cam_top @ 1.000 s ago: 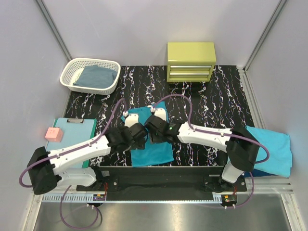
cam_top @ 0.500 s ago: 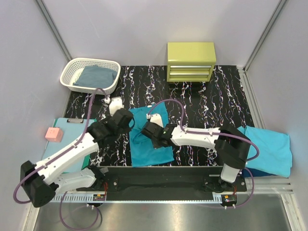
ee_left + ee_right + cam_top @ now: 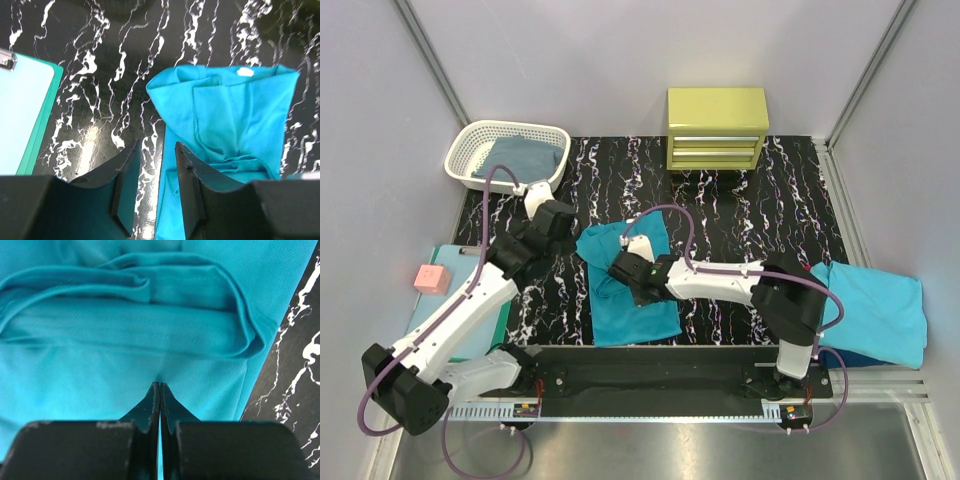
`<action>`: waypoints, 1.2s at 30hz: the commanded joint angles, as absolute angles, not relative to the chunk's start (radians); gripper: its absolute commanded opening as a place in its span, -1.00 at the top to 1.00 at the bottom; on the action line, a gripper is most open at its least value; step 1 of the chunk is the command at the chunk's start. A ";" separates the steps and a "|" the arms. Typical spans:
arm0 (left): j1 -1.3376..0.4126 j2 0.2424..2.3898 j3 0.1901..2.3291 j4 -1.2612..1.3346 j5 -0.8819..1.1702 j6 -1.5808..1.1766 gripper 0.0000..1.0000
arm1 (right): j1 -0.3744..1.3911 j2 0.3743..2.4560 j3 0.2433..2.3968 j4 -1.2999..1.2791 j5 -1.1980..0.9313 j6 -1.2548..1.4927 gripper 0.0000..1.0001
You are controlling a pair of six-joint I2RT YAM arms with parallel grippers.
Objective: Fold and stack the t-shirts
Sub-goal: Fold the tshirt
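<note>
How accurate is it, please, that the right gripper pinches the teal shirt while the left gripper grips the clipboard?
Only partly: the left gripper grips nothing; the left wrist view shows its jaws apart over the table, between clipboard and teal shirt. The right gripper does pinch that shirt.

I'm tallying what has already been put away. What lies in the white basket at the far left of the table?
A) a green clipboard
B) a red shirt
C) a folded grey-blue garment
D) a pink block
C: in the top view the white basket holds only a folded grey-blue garment.
</note>
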State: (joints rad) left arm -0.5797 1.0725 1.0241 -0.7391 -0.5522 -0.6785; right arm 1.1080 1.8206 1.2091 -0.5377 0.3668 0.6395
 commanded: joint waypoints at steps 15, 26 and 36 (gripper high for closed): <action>-0.574 1.015 0.916 -0.753 -0.515 -0.699 0.14 | 0.994 1.910 1.322 -0.494 0.423 0.580 1.00; -0.575 1.012 0.876 -0.752 -0.495 -0.707 0.14 | 0.930 1.993 1.492 -0.495 0.416 0.519 1.00; -0.574 1.009 0.833 -0.752 -0.466 -0.719 0.14 | 0.881 2.129 1.628 -0.512 0.396 0.466 0.96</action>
